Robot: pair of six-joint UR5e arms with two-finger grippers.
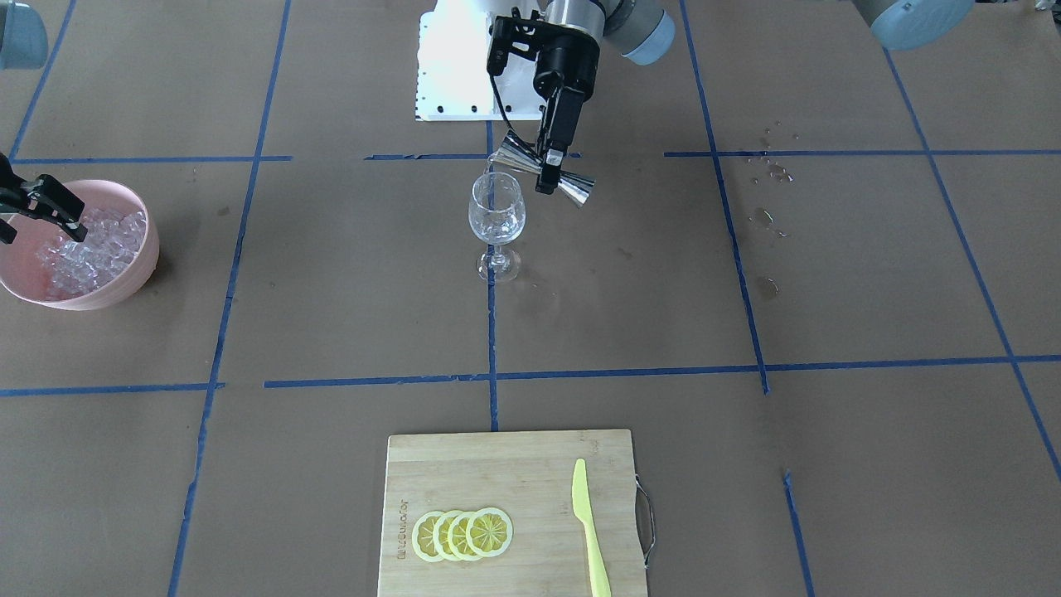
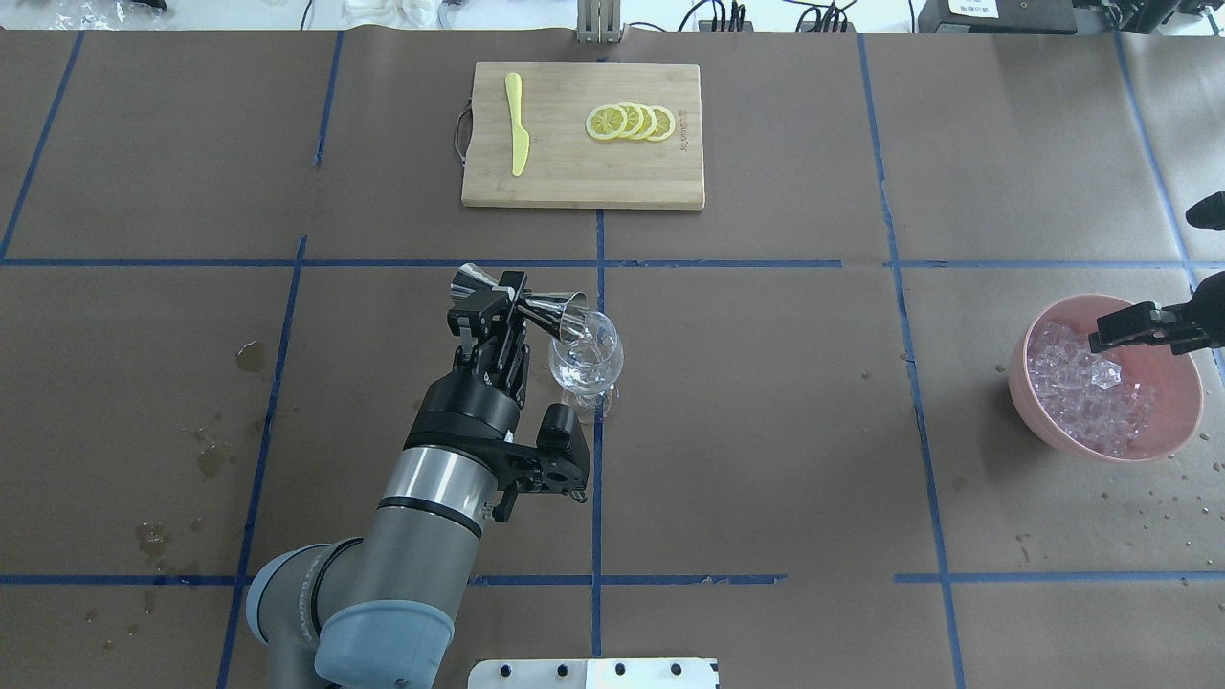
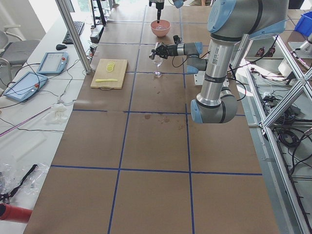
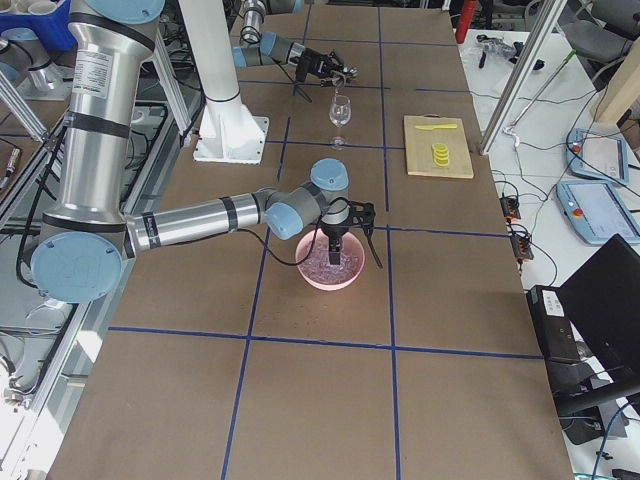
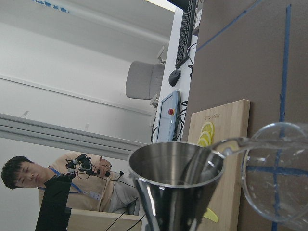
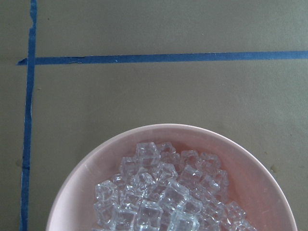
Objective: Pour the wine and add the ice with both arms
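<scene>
While left end effector [image 2: 507,306] was clamped on jigger [image 2: 536,308], tipped over wine glass [image 2: 586,362] mid-counter [image 2: 766,431], best seemed slow tilt, lip kept inside rim. Ice [image 2: 1086,392] lay heaped in pink bowl [image 2: 1187,421], right side; right end effector [image 2: 1115,330] hovered above, spread wide.
</scene>
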